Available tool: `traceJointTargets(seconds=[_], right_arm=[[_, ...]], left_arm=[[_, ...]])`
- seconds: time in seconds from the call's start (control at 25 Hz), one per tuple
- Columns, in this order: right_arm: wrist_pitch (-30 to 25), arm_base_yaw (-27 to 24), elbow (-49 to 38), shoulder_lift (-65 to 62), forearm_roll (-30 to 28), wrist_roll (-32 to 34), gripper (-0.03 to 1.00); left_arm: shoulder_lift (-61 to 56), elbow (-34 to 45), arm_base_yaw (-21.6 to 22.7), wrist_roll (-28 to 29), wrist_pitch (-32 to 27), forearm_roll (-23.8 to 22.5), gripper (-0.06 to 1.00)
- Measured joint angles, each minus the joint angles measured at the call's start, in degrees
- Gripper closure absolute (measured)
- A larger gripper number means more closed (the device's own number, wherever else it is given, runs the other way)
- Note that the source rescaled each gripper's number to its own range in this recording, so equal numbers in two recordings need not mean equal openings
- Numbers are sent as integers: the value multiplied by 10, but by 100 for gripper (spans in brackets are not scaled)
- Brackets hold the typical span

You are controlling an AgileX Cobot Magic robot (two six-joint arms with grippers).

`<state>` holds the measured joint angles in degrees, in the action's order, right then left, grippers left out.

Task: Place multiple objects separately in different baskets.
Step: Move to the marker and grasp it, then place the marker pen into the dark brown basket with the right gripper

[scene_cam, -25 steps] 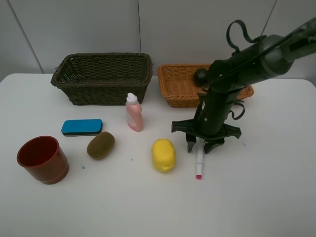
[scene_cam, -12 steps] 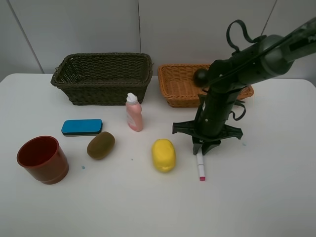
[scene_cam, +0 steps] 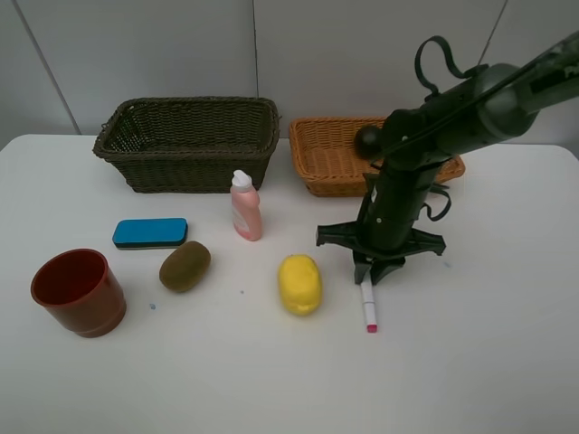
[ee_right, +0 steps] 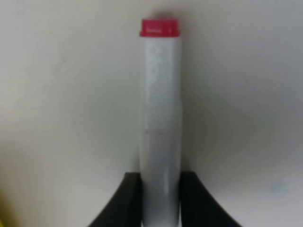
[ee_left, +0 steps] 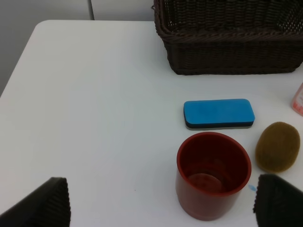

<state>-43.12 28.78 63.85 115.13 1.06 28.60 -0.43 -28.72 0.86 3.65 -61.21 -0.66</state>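
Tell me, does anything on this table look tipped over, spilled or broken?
Nothing stands out. The pink bottle and red cup stand upright, nothing has spilled, and the dark basket and orange basket look intact. The white pen lies flat, pinched at one end by the right fingers.

White tabletop (scene_cam: 470, 380) with rounded corners, pale grey panelled wall (scene_cam: 362, 54) behind it, thin seams (scene_cam: 254, 45) between panels (one vertical, two slanted), soft even light, faint shadows
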Motion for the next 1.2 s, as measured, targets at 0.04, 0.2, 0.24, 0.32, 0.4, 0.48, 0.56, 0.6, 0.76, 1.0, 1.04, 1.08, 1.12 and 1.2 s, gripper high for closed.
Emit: traceJointTargets(seconds=[0.04,0.2,0.24,0.32,0.4,0.48,0.56,0.6,0.76,1.0,1.04,1.08,1.12,1.2], right_arm=[[-4,0,0,0,0,0,97],[-18,0,0,-12,-7,0,97],[-23,0,0,-20,-11,0,97],[-37,0,0,-42,-16,0,97],[-62,0,0,-70,-17,0,97],[-96,0,10,-95,-22,0,97],[-135,0,28,-120,-33,-1,97],[-151,0,42,-129,-41,-1,97],[-216,0,109,-151,-64,-26,97],[-250,0,200,-151,-74,-104,97],[-250,0,212,-151,-74,-119,97],[-251,0,224,-151,-74,-135,97],[-252,0,232,-151,-73,-152,97],[-251,0,250,-151,-65,-186,97]], left_arm=[[0,0,0,0,0,0,-5],[0,0,0,0,0,0,-5],[0,0,0,0,0,0,-5],[0,0,0,0,0,0,-5],[0,0,0,0,0,0,-5],[0,0,0,0,0,0,-5],[0,0,0,0,0,0,-5],[0,0,0,0,0,0,-5],[0,0,0,0,0,0,-5],[0,0,0,0,0,0,-5],[0,0,0,0,0,0,-5],[0,0,0,0,0,0,-5],[0,0,0,0,0,0,-5],[0,0,0,0,0,0,-5]])
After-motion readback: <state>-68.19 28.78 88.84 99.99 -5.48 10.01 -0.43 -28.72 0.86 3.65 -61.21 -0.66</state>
